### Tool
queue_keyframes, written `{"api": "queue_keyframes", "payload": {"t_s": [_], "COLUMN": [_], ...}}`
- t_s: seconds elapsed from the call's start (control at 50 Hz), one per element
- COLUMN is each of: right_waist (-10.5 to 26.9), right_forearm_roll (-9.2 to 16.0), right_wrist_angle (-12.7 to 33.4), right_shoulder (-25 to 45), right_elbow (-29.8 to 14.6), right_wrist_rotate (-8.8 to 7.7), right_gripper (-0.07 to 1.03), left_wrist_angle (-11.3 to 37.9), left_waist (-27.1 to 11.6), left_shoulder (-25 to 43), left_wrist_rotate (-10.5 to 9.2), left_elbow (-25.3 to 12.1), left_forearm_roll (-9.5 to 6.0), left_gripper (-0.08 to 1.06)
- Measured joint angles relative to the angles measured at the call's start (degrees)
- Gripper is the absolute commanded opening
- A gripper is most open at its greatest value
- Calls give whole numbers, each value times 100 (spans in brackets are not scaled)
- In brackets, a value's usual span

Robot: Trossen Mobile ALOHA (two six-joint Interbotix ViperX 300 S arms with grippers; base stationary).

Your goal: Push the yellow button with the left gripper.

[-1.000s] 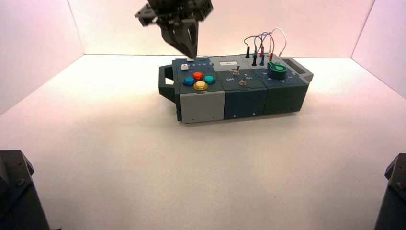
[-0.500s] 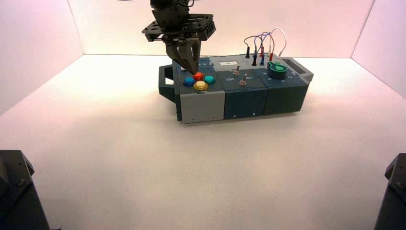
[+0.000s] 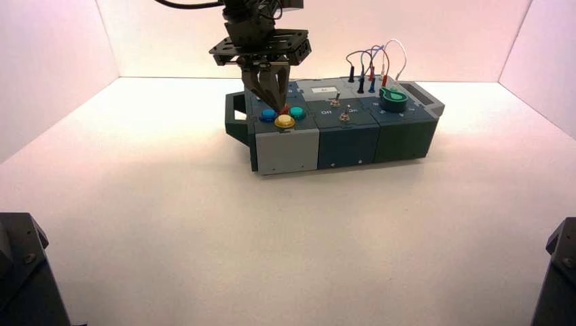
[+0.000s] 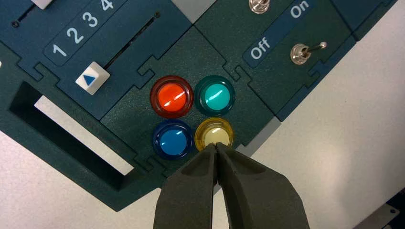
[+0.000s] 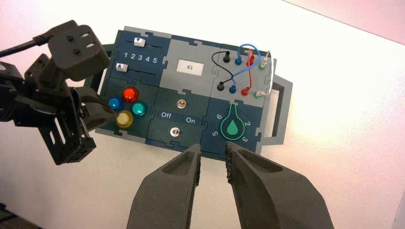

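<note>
The yellow button (image 4: 214, 134) is the near-right one of four round buttons at the left end of the box (image 3: 285, 151). It also shows in the high view (image 3: 284, 121) and the right wrist view (image 5: 124, 119). My left gripper (image 4: 216, 147) is shut, its fingers pressed together into one point. The point stands at the yellow button's rim, close above it; I cannot tell whether it touches. In the high view the left gripper (image 3: 280, 113) hangs point down over the button cluster. My right gripper (image 5: 212, 155) is open and empty, held high in front of the box.
Around the yellow button are a red-orange button (image 4: 171, 97), a teal button (image 4: 214, 95) and a blue button (image 4: 173, 140). Behind them lie two sliders (image 4: 92, 78). Toggle switches (image 4: 300, 52) marked Off and On sit mid-box. A green knob (image 5: 232, 127) and wires (image 5: 241, 67) are at the right end.
My left gripper has come down and forward, from high over the sliders to just over the button cluster, its point now at the yellow button.
</note>
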Motion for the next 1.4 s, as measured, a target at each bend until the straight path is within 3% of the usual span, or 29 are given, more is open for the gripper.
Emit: {"api": "queue_keyframes", "payload": {"t_s": [1.4], "right_waist": [-70], "right_forearm_roll": [-35], "right_wrist_angle": [9], "right_shoulder": [-79], "right_elbow": [88], "right_wrist_rotate": [0], "right_gripper": [30], "left_wrist_angle": [149], "left_waist": [-35], "left_shoulder": [343], "left_wrist_rotate": [0], "left_elbow": [-211], "left_forearm_roll": [-35], "left_gripper": [-3]}}
